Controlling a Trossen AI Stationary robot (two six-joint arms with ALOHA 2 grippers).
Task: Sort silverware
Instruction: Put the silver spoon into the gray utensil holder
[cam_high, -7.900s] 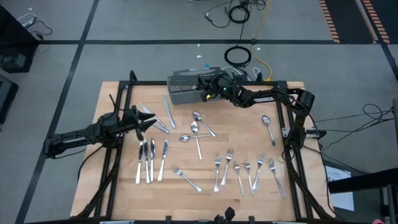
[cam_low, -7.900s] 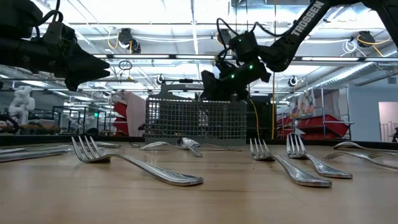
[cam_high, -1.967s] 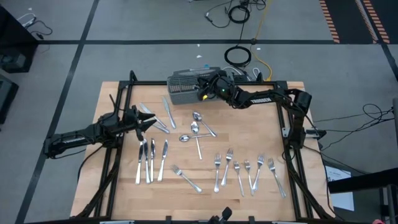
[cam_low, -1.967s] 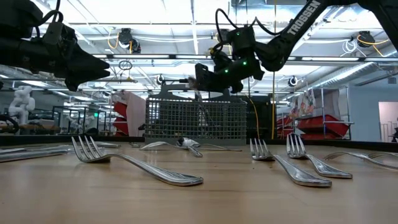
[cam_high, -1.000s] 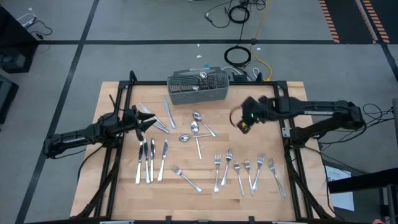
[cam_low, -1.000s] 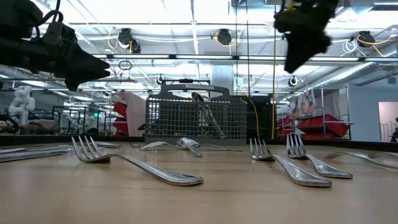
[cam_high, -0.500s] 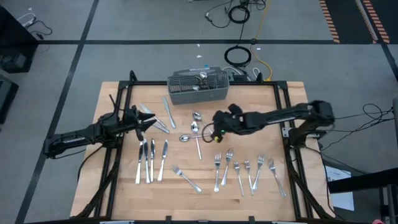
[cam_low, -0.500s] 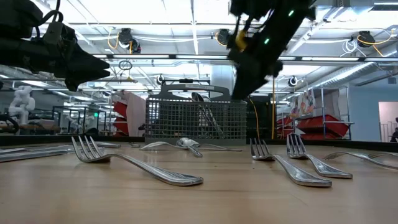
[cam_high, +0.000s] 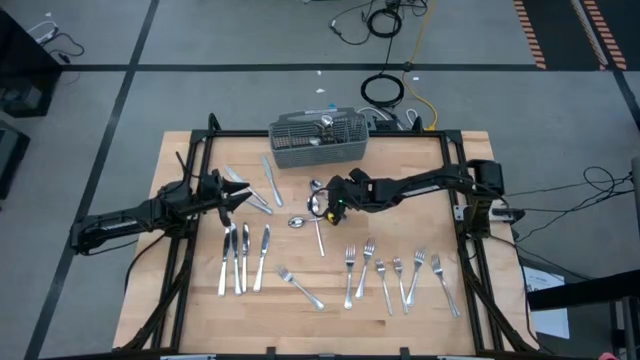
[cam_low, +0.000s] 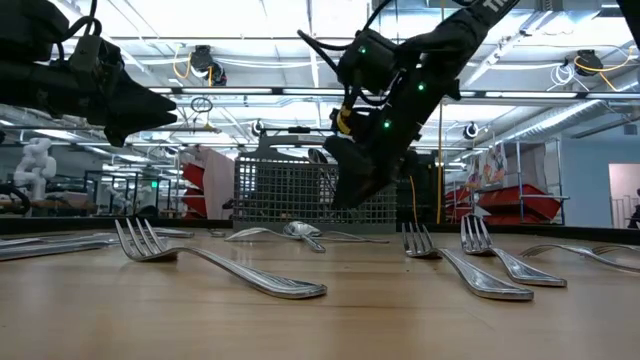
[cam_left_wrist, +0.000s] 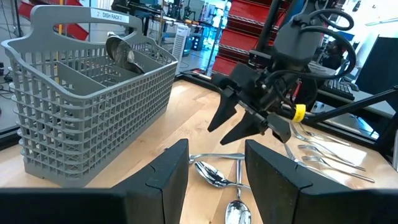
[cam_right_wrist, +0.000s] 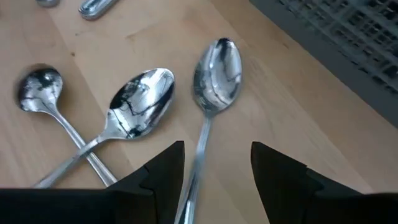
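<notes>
Three spoons (cam_right_wrist: 140, 99) lie crossed at the table's middle (cam_high: 313, 205). My right gripper (cam_right_wrist: 216, 149) hangs open just above them, slanting down from the right. The handle of the spoon nearest the basket (cam_right_wrist: 194, 177) runs below the gap between its fingers and is not touched. The left wrist view shows those fingers (cam_left_wrist: 224, 132) apart and clear of the wood. My left gripper (cam_high: 243, 195) waits open and level at the table's left. Forks (cam_high: 395, 272) lie near right, knives (cam_high: 240, 258) near left. The grey basket (cam_high: 318, 138) at the far edge holds spoons (cam_left_wrist: 121, 53).
A single fork (cam_high: 300, 287) lies near the front middle. More knives (cam_high: 258, 185) lie just ahead of my left gripper. Black frame rails (cam_high: 455, 170) border the wooden table. Bare wood lies to the right of the spoons.
My right gripper has swung from the basket at the far edge toward the table's front and gone down, tipping more steeply, until it hangs just above the spoons in the middle. The spoon that lay alone at the table's right is gone from there; the other silverware has stayed put.
</notes>
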